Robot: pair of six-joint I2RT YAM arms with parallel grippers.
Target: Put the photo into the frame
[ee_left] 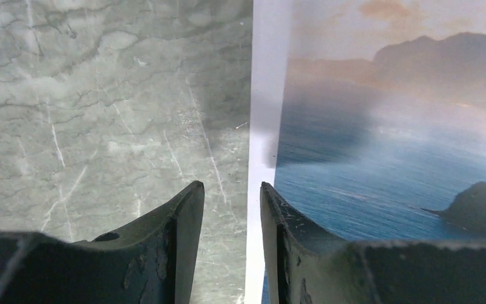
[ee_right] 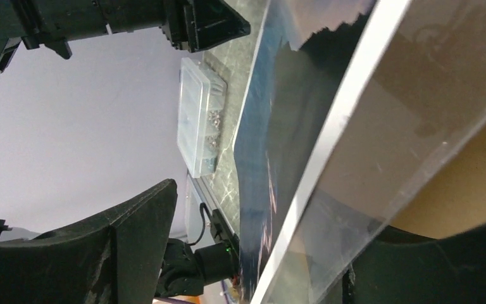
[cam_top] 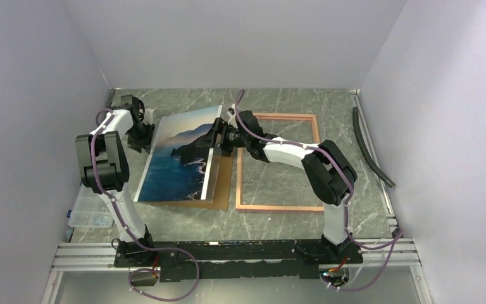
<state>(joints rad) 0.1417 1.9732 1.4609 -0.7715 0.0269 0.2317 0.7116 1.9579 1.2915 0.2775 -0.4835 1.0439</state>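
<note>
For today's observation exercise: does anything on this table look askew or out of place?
The photo is not flat: its right edge is raised near the right gripper, so it slants over the brown board, while the frame lies flat beside it.

Tilted photo (cam_top: 178, 158) bars the middle; room lies inside the frame (cam_top: 278, 207)

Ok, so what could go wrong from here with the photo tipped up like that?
The photo stands tilted, right edge lifted off the backing board, with the right gripper open wide around it: it may slide or flop back. The left gripper straddles only the thin white border, so closing there could crease it.
</note>
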